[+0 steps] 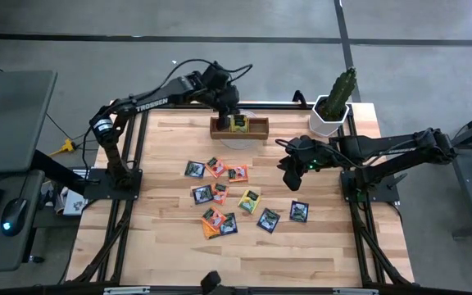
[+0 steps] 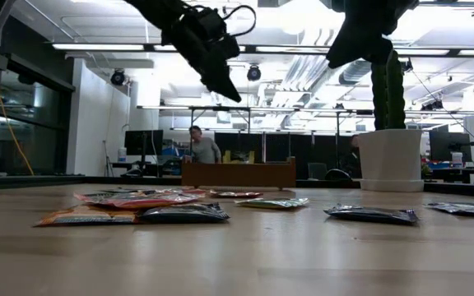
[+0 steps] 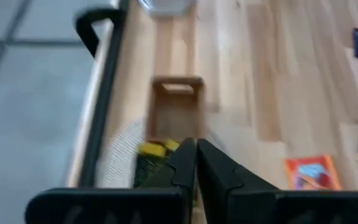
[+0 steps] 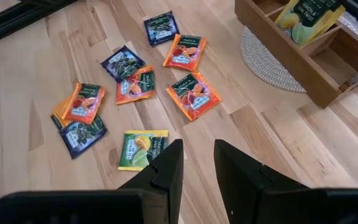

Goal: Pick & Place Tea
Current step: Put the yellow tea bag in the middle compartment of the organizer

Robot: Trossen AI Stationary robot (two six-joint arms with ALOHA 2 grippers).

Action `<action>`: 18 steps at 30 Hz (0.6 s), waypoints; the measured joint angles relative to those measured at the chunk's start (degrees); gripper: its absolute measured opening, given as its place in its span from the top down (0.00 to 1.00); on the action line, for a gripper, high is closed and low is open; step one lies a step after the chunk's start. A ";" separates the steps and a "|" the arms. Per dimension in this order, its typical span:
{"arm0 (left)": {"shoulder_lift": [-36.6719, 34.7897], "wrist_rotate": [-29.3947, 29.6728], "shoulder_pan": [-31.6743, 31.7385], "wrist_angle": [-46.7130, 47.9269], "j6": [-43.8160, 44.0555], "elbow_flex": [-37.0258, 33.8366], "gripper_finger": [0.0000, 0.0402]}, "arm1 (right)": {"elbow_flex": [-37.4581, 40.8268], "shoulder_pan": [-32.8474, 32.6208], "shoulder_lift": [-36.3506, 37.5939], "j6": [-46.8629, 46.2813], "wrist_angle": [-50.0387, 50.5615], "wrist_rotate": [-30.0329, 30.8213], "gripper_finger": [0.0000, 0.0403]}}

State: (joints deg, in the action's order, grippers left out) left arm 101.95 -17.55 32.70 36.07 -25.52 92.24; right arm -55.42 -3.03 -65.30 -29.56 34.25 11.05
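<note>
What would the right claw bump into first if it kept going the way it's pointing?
Probably the yellow-green tea sachet just ahead of the right claw, lying flat on the table. How far below the claw it lies is hard to judge.

Foil tea sachets (image 1: pixel 228 197) scattered flat mid-table

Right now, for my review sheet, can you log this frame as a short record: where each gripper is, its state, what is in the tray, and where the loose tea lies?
left gripper: above the tray, shut, holding nothing
right gripper: over the table, right of the loose sachets, jaws apart, empty
tray contents: yellow-green sachets in the middle compartment
loose tea: orange, yellow-green and dark sachets scattered mid-table
other: potted cactus at the far right corner
</note>
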 joint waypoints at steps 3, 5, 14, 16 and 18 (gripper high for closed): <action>-0.80 1.62 -2.19 3.30 2.35 -0.58 0.97 | 0.00 -0.02 0.00 -0.68 0.95 1.36 0.78; -1.16 3.96 -4.93 4.18 3.24 -1.60 0.99 | 0.01 0.00 0.00 -2.07 2.27 2.75 0.78; -1.62 5.25 -21.29 -3.70 13.20 -15.54 1.00 | 0.09 0.00 0.00 -5.12 8.66 1.42 0.78; -1.55 4.38 -24.71 -9.06 17.70 -19.58 1.00 | 0.09 0.00 0.00 -5.68 9.15 1.31 0.78; -1.57 3.41 -27.66 -15.48 22.61 -23.31 1.00 | 0.75 0.13 0.03 -6.39 8.02 1.11 0.78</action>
State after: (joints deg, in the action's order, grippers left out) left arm 100.38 -14.13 5.04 20.60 -2.92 68.93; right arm -54.66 -2.89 -65.27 -35.96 42.26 12.16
